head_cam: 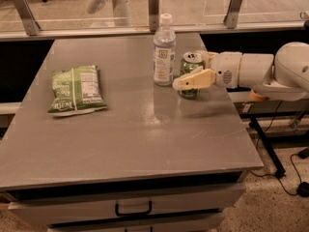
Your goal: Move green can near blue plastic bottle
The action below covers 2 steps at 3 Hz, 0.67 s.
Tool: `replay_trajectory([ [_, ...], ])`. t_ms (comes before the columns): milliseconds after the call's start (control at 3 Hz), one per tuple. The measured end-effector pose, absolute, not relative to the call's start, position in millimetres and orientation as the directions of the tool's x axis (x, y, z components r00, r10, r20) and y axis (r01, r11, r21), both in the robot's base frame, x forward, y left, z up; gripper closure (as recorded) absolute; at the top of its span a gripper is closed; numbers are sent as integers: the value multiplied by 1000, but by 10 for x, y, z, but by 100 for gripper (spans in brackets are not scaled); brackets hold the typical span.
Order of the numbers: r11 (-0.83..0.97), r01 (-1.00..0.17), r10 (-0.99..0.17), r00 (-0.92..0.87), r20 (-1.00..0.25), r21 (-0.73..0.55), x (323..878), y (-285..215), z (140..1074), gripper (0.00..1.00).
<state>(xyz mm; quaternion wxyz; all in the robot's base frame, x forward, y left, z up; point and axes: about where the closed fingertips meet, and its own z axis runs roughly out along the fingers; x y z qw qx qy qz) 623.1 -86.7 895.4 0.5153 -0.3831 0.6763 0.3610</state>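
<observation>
Had a thick, round white arm (251, 70) made of smooth tube parts with thin dark lines between them. Got fatter toward a big white ball-shaped joint. Ended in a pale yellow gripper (190, 76), over the table's (120, 129) right side.
</observation>
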Motion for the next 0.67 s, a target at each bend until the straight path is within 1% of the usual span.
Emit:
replay_trajectory([
  [667,510,-856,-152,-185,-971,83,5863,-1398,8829,0],
])
